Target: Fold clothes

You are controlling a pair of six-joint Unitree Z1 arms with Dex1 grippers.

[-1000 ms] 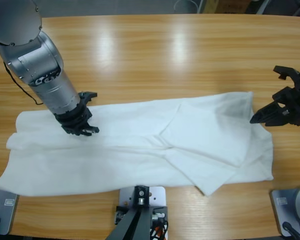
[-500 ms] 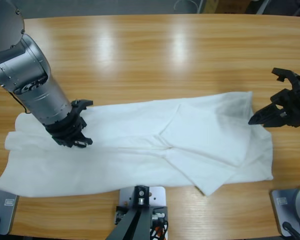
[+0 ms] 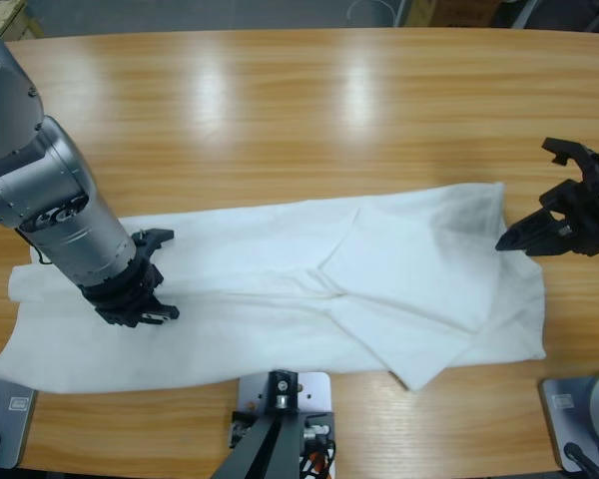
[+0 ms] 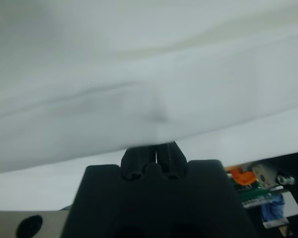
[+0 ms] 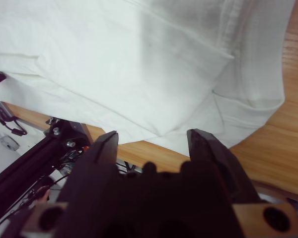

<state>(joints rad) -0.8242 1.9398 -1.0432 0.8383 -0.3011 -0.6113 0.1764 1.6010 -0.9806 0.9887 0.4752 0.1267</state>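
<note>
**Left arm slides toward shirt's long edge**

Sliding further across the T-shirt (image 3: 309,289), the left gripper (image 3: 140,299) sits closed on the cloth near its end. Shirt lies lengthwise across the table (image 3: 299,120). Right gripper (image 3: 539,232) hovers open at the far end. No writing legible.

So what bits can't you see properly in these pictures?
- Left hand, left wrist view: its closed fingertips are in plain view against the white T-shirt.
- High view: the left arm covers the shirt under it.
- T-shirt collar: not findable in any view; folds hide it.
- Right hand hangs open beside the shirt.
</note>
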